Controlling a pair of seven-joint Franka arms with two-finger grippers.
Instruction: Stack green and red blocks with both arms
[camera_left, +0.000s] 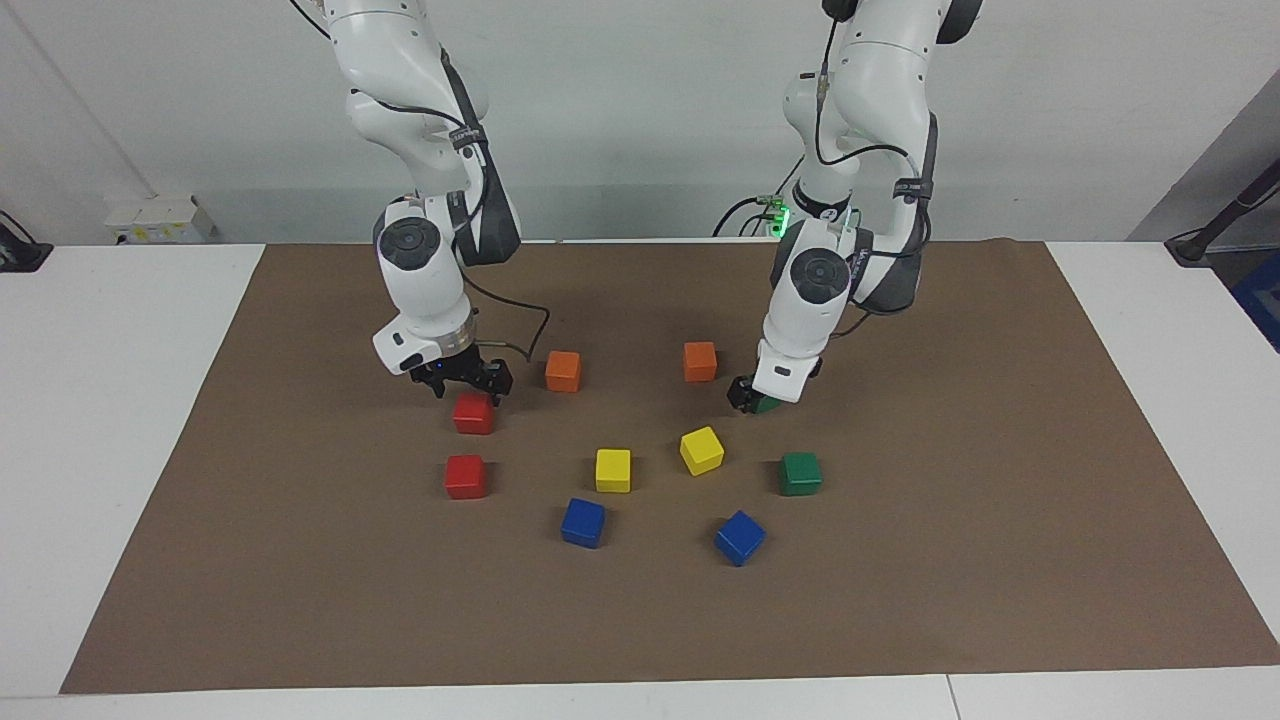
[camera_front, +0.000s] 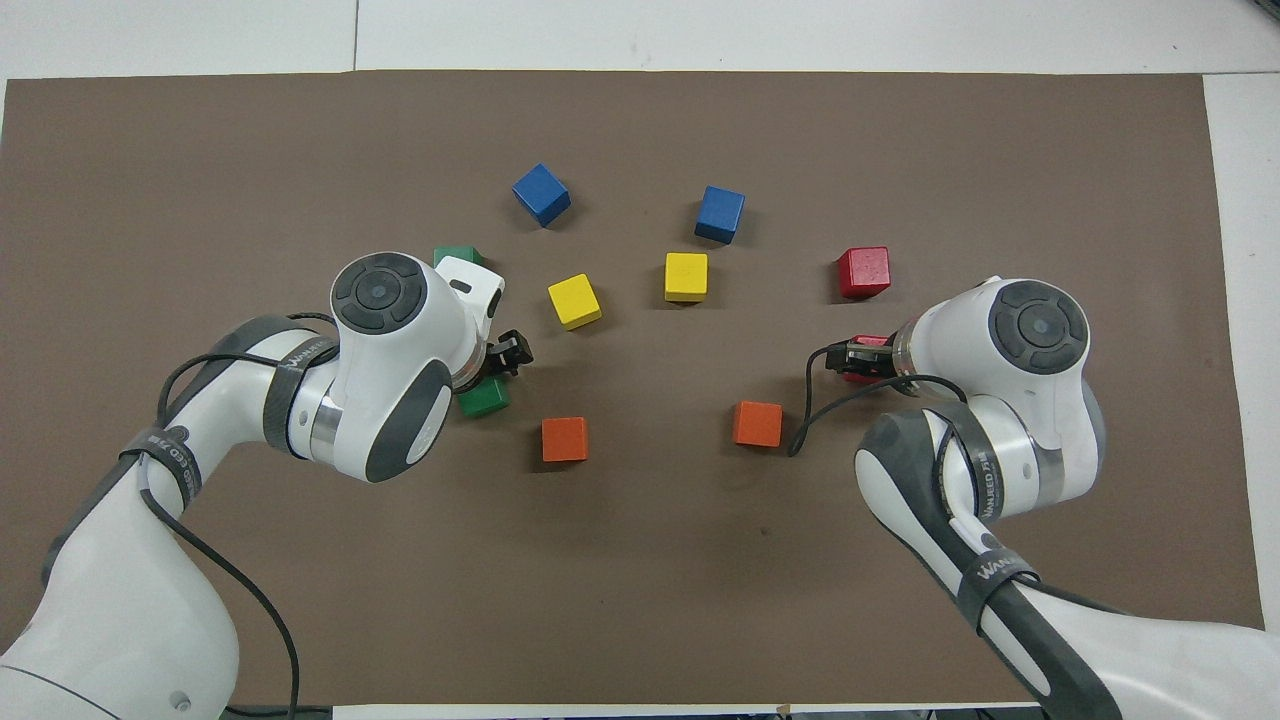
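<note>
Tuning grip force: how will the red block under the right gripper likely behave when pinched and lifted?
The red block under the right gripper looks rigid with flat faces, so it should hold shape and not roll. Its matte finish suggests it may not easily slip in a light pinch. Small, so probably light. It sits flat on the brown mat, unlikely to tip.

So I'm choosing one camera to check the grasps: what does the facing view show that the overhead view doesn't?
Only the facing view shows the right gripper just above the nearer red block, not clearly touching, and the left gripper down at the nearer green block. Only the overhead view shows that green block's top beside the left wrist; there the arms partly cover both nearer blocks. Both show the farther red block, the farther green block and no stack yet.
</note>
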